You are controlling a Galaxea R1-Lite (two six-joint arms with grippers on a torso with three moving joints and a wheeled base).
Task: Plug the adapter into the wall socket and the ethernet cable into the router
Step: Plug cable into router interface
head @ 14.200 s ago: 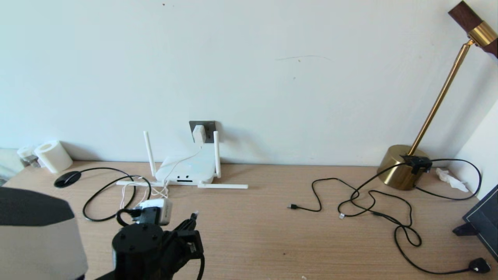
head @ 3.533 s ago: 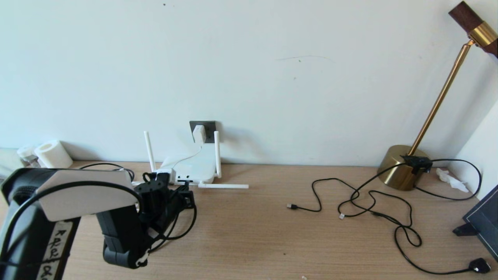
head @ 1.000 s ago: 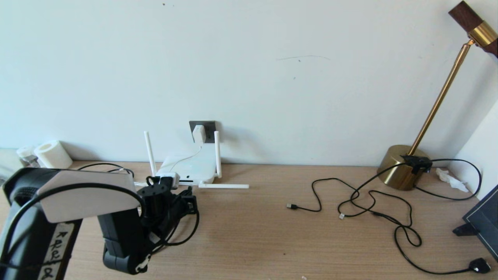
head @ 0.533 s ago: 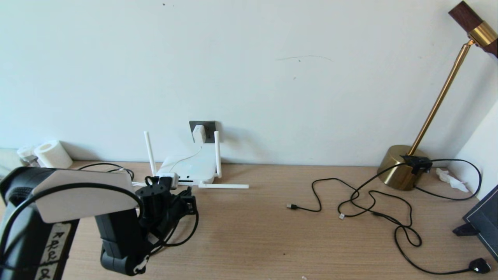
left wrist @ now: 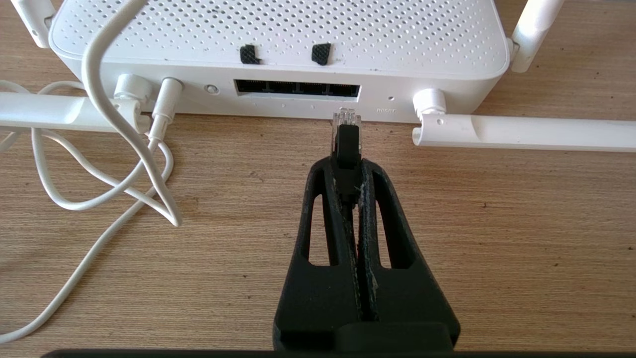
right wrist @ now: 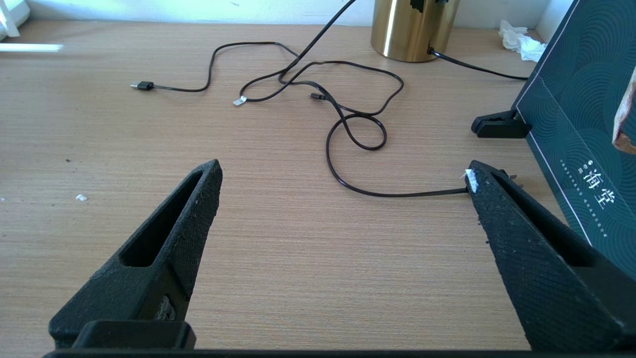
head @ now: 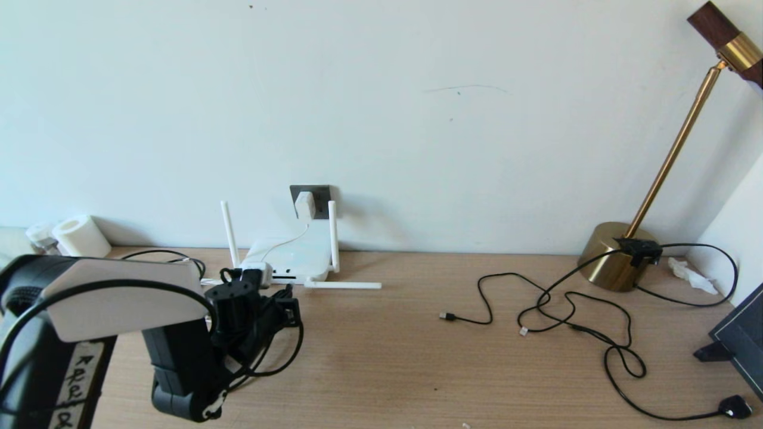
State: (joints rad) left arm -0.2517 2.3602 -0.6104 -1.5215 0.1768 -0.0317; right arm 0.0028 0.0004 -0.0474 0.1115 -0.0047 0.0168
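Observation:
The white adapter (head: 304, 204) sits in the dark grey wall socket (head: 320, 193), and its thin white cord runs down to the router (head: 298, 256). My left gripper (left wrist: 346, 166) is shut on the ethernet cable's black boot (left wrist: 346, 144), just in front of the router (left wrist: 278, 40). The clear plug tip (left wrist: 346, 118) points at the right end of the dark port row (left wrist: 297, 88), a little short of it and slightly below. In the head view the left gripper (head: 289, 293) hovers low at the router's near edge. My right gripper (right wrist: 343, 171) hangs open over bare table.
One antenna (left wrist: 521, 133) lies flat beside the plug's path, and white cord loops (left wrist: 99, 184) lie on the other side. Thin black cables (head: 566, 310), a brass lamp base (head: 617, 256), a black plug (head: 734, 407) and a dark box (head: 742, 339) fill the table's right.
The left gripper has carried the plug from the table's front up to the router's port edge. Over the last second it has barely shifted. The right gripper's state is unchanged.

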